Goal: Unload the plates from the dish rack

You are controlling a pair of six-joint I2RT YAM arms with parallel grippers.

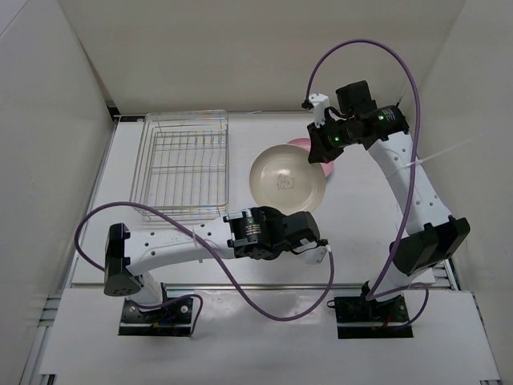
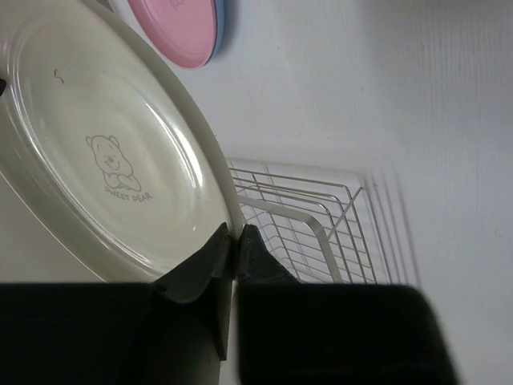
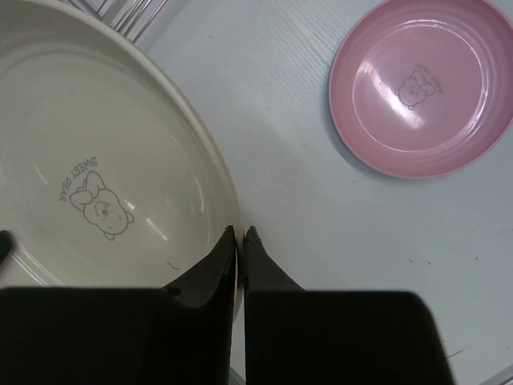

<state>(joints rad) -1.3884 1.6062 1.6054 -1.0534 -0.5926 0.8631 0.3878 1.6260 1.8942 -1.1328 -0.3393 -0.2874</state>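
The cream-white plate (image 1: 284, 180) hangs tilted over the table just right of the dish rack (image 1: 184, 164), which holds no plates. My left gripper (image 1: 295, 215) is shut on its near rim, as the left wrist view shows (image 2: 234, 234). My right gripper (image 1: 317, 155) is shut on its far right rim, as the right wrist view shows (image 3: 240, 234). The pink plate (image 3: 421, 84) lies flat on the table beyond. It rests on the light blue plate (image 2: 221, 30), of which only a rim shows. From above, the pink plate (image 1: 327, 169) is mostly hidden under the cream plate and partly under my right gripper.
White walls close in the table on the left, back and right. The rack's wire corner (image 2: 321, 233) is close behind the cream plate. Purple cables loop from both arms, one over the near table edge (image 1: 280, 309).
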